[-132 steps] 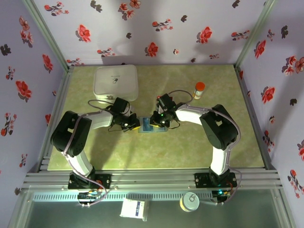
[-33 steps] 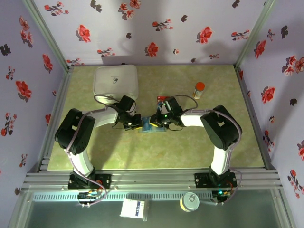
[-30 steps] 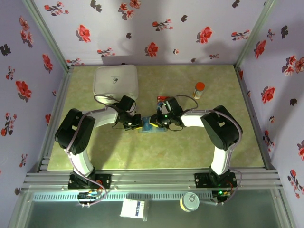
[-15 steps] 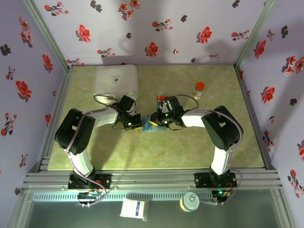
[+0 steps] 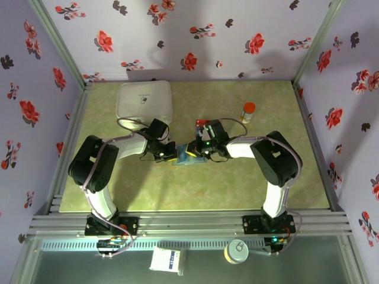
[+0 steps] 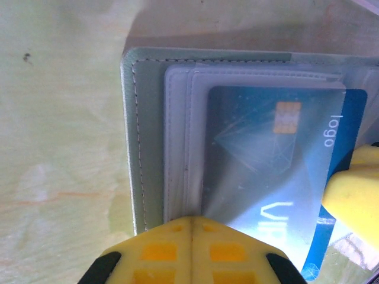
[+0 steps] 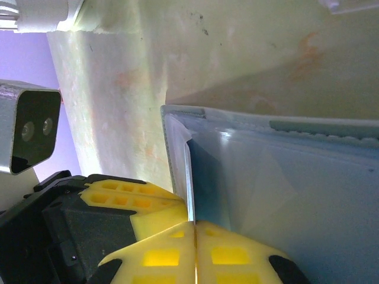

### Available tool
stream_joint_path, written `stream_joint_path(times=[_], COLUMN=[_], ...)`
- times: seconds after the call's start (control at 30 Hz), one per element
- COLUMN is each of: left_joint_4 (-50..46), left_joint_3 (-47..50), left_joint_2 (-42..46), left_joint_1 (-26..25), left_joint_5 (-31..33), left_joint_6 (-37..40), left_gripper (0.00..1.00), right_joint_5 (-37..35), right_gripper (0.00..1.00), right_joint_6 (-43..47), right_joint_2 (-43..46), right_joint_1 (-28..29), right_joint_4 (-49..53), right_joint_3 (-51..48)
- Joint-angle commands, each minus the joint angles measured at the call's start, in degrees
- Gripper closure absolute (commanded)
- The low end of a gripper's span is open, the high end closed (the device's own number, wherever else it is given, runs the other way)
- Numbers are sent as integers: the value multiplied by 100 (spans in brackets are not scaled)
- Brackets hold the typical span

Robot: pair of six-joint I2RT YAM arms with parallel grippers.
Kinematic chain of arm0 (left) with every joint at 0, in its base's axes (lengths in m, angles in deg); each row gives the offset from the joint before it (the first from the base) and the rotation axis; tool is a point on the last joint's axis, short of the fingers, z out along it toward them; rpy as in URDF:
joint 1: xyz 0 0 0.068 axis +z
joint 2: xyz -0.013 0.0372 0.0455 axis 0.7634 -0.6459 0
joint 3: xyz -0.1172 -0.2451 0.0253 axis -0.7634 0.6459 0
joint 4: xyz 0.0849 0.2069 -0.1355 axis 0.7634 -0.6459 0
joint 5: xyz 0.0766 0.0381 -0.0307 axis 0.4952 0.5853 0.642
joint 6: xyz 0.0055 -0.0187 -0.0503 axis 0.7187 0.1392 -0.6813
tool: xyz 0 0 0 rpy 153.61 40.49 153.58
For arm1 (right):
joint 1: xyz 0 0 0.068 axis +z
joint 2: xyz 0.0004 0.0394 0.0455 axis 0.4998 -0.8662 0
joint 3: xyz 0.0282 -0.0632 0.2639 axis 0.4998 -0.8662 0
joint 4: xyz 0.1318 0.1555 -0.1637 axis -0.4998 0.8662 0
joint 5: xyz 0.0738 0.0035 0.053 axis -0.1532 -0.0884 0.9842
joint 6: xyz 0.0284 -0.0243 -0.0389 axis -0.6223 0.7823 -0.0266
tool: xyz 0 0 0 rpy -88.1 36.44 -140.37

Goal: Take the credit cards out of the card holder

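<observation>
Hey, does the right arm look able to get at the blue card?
Probably yes: the blue card pokes out of its sleeve in the card holder, and the right gripper, shut, sits at that exposed end.

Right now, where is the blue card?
In the left wrist view the blue card lies in the card holder, right end poking from its clear pocket, just beyond the shut left gripper.

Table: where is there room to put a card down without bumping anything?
Widest: the near strip of the table between the left arm, the right arm and the front edge. Also the far stretch between the white box and the bottle, and the right side beyond the right arm. Crowded: the middle, where both arms meet over the card holder.
</observation>
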Motion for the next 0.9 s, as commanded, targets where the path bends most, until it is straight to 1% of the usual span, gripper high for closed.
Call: stream_joint_path(times=[0.0, 0.17, 0.57, 0.73, 0.87], left_joint_4=[-370, -397, -411, -393, -336], left_joint_3=[33, 36, 86, 75, 56], left_joint_2=[-58, -62, -53, -7, 50], left_joint_1=[17, 27, 70, 74, 73], left_joint_5=[85, 83, 83, 89, 83], left_joint_6=[181, 194, 203, 209, 219], left_gripper=[100, 100, 100, 100, 100], right_joint_5=[-71, -172, -369, -506, -732], right_gripper=[94, 98, 100, 100, 100], right_joint_6=[114, 203, 637, 1036, 1636], right_joint_2=[14, 183, 796, 1142, 1332], right_joint_1=[33, -24, -378, -476, -503], right_joint_4=[110, 208, 907, 1517, 2361], right_joint_3=[32, -2, -251, -110, 240])
